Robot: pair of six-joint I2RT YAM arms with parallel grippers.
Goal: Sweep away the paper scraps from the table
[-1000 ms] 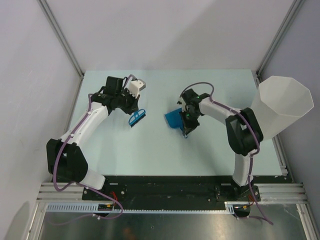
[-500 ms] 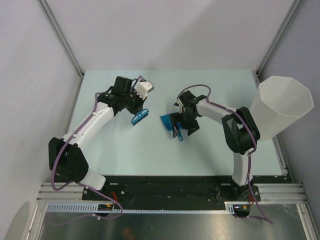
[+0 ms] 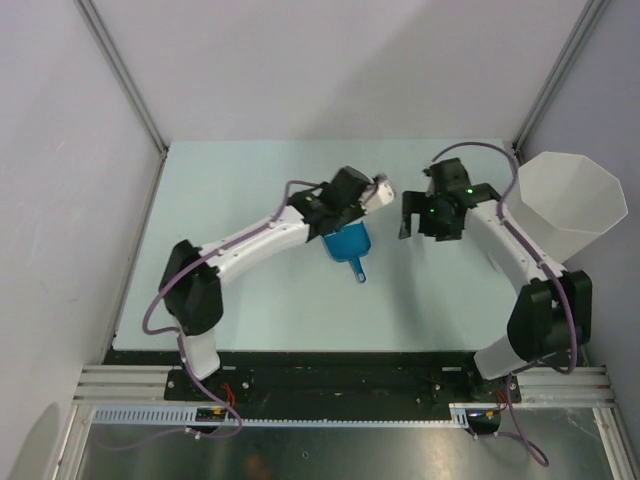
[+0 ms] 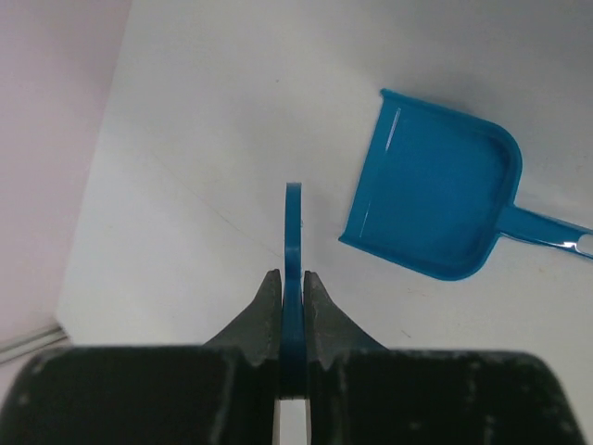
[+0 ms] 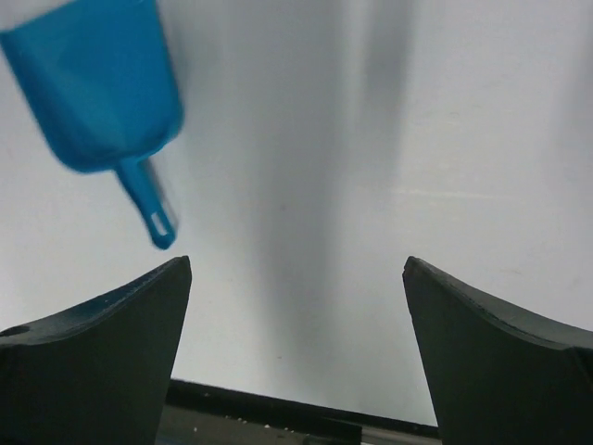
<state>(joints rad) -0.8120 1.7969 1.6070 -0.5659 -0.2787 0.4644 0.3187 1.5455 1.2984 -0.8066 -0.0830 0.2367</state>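
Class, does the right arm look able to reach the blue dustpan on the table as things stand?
Probably yes. The right gripper is open near the dustpan, with only bare table between. The left gripper, shut on a thin blue piece, sits close by and might crowd it.

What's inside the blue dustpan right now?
Nothing. In the left wrist view the dustpan tray is bare blue plastic with nothing in it. From overhead, the left gripper covers the pan's far end. What lies underneath the pan cannot be seen.

Bright, even light; slight motion blur
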